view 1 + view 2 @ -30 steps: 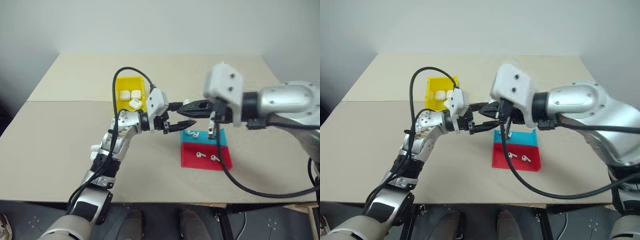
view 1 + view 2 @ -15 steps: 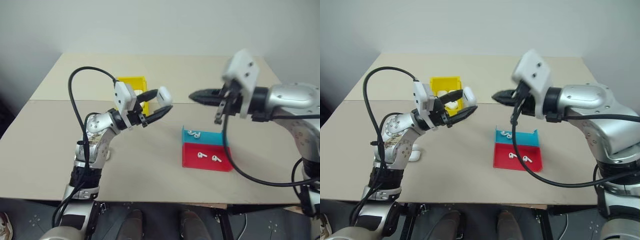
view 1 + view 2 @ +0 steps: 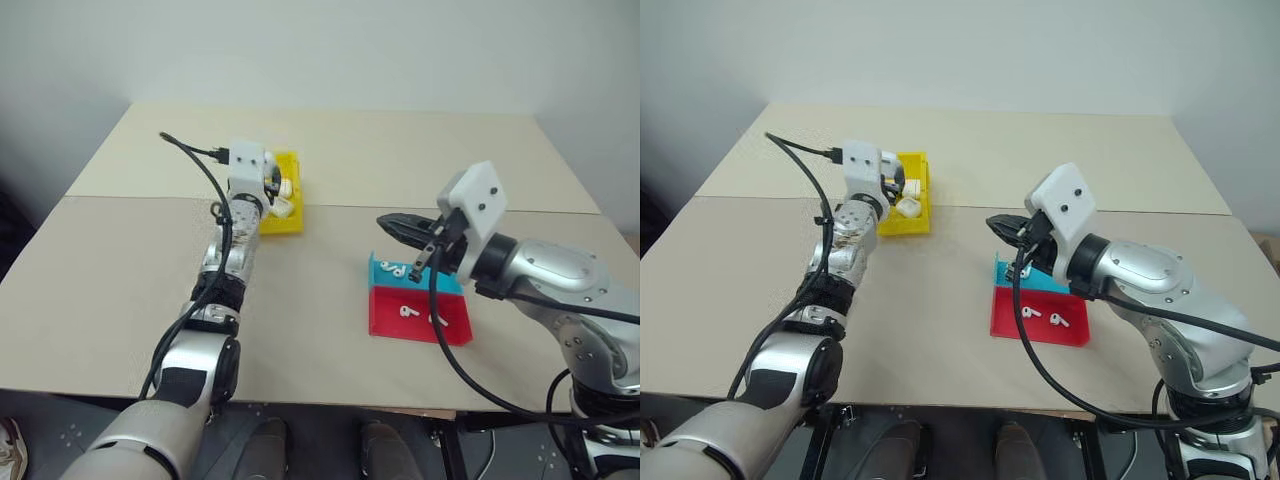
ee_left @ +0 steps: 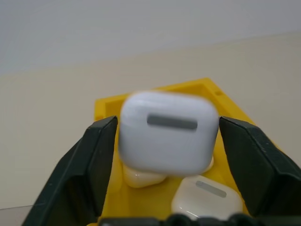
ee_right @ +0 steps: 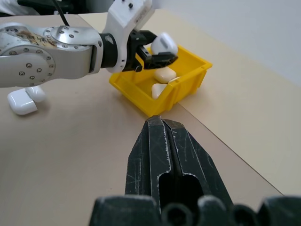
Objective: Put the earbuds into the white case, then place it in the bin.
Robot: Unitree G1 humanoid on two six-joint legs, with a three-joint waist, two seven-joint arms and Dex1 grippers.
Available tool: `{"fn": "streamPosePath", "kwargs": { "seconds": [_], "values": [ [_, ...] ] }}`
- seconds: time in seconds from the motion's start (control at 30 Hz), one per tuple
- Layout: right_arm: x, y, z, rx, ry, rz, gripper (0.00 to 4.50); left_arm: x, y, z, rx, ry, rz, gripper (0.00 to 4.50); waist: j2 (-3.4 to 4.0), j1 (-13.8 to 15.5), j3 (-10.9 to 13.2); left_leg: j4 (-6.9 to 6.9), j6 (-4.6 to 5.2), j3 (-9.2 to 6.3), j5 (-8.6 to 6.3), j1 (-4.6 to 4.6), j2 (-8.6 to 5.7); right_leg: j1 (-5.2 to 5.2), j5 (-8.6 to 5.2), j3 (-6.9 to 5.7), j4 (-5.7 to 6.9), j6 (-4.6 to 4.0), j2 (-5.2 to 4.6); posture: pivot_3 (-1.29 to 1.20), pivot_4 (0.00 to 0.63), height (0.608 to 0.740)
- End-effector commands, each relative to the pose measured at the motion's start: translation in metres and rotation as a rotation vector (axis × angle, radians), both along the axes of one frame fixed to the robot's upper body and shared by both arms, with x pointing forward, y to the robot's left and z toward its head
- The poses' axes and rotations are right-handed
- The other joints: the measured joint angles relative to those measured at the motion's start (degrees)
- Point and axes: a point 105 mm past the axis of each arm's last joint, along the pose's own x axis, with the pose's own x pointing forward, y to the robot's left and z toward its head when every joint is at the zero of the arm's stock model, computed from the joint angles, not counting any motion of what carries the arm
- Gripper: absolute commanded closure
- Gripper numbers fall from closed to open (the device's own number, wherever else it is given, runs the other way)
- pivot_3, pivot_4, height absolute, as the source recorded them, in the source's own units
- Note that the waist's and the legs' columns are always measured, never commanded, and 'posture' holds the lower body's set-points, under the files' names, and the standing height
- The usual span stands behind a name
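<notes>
Case (image 4: 168, 137) between the parted fingers of the left claw (image 4: 167, 141), directly above the yellow bin (image 4: 109, 106); right claw (image 5: 167, 155) shut, empty, well apart.

The left gripper (image 4: 165, 155) has swung away from the middle of the table to the small bright yellow plastic bin (image 3: 290, 215) near the left rear — its fingers now stand apart, the glossy white rounded case (image 4: 168, 133) between them above the bin. The right gripper (image 3: 395, 224), still closed, has barely moved — it stays over the flat blue-and-red tray (image 3: 420, 318).
</notes>
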Motion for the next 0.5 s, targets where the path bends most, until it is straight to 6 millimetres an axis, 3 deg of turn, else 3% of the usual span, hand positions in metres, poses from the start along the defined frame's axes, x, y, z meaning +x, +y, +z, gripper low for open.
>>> {"fn": "streamPosePath", "kwargs": {
  "seconds": [0.03, 0.13, 0.23, 0.37, 0.5],
  "values": [
    [-0.007, -0.005, 0.014, 0.008, -0.069, -0.006, 4.5, -0.001, 0.004, 0.034, 0.012, -0.138, 0.002, 0.05, 0.0, -0.06, 0.0, 0.0, 0.0, 0.06, 0.0, 0.0, 0.01, 0.0, 0.0, 0.0, 0.0, 0.0, 0.0, 0.0, 0.15, 0.74],
    [-0.007, -0.01, 0.01, 0.0, -0.105, -0.037, 4.5, -0.011, 0.014, 0.044, -0.028, -0.182, -0.108, 0.05, 0.0, -0.35, 0.0, -0.01, 0.0, 0.11, 0.0, 0.0, 0.02, 0.0, 0.0, 0.01, 0.01, 0.0, 0.0, 0.0, 0.15, 0.74],
    [-0.009, -0.015, 0.001, 0.021, -0.119, -0.054, 4.5, -0.035, 0.031, 0.057, 0.021, -0.207, -0.258, 0.05, 0.01, -1.28, -0.01, -0.06, -0.01, 0.1, 0.0, 0.03, 0.07, -0.01, 0.0, 0.03, 0.05, -0.01, 0.01, 0.0, 0.15, 0.74],
    [-0.012, -0.023, -0.021, 0.035, -0.069, -0.051, 4.5, -0.103, 0.039, 0.066, 0.122, -0.157, -0.55, 0.05, 0.02, -2.45, -0.01, -0.16, -0.02, -0.1, 0.0, 0.11, 0.15, -0.06, -0.01, 0.16, 0.16, -0.05, 0.05, 0.0, 0.15, 0.74],
    [-0.014, -0.032, -0.034, 0.046, -0.027, -0.049, 4.5, -0.179, 0.041, 0.06, 0.228, -0.022, -0.802, 0.05, 0.02, -2.74, -0.01, -0.1, -0.04, -0.17, 0.01, 0.16, 0.24, 0.0, -0.03, 0.14, 0.16, -0.06, -0.01, 0.0, 0.15, 0.74]
  ]
}}
